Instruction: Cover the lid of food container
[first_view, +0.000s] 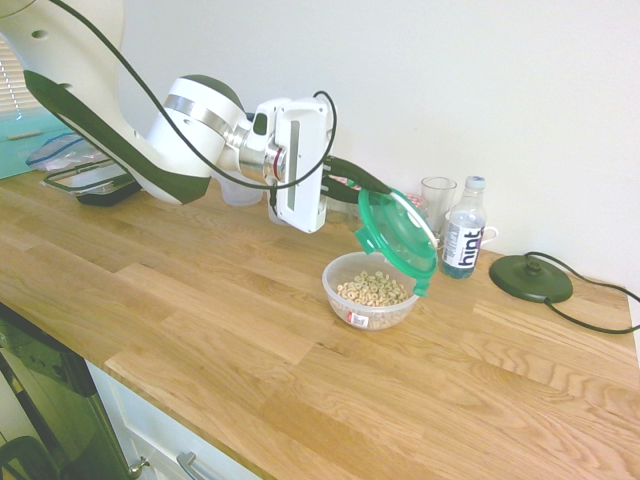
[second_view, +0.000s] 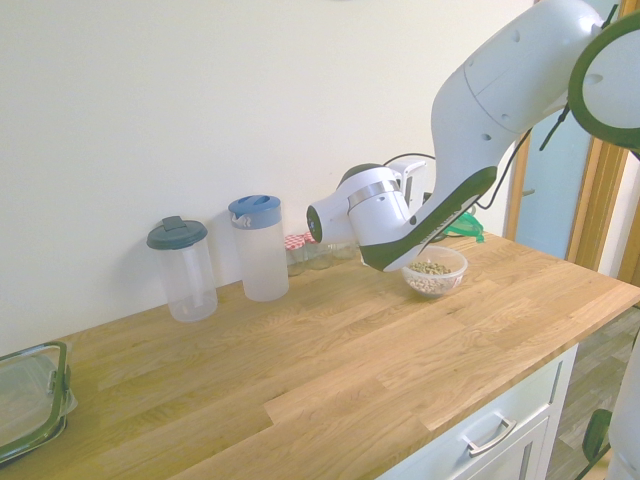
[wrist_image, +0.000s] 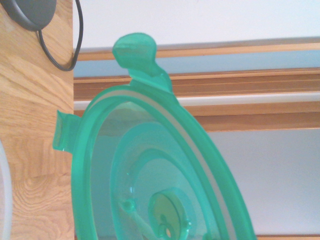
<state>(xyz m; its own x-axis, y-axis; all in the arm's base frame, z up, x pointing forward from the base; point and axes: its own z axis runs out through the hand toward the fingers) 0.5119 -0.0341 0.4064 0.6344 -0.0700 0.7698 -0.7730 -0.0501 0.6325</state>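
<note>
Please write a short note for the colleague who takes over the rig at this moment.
Gripper: shut on the green lid near its edge.
Lid: off the bowl, steeply tilted above one side of it; whether its lower edge touches the rim, I cannot tell.
Bowl: upright on the wooden counter, open, cereal inside.
Done: lid grasped and brought to the bowl.
Left: level it, center it, lower it onto the rim, release.
Nearby: bottle and black round base.
</note>
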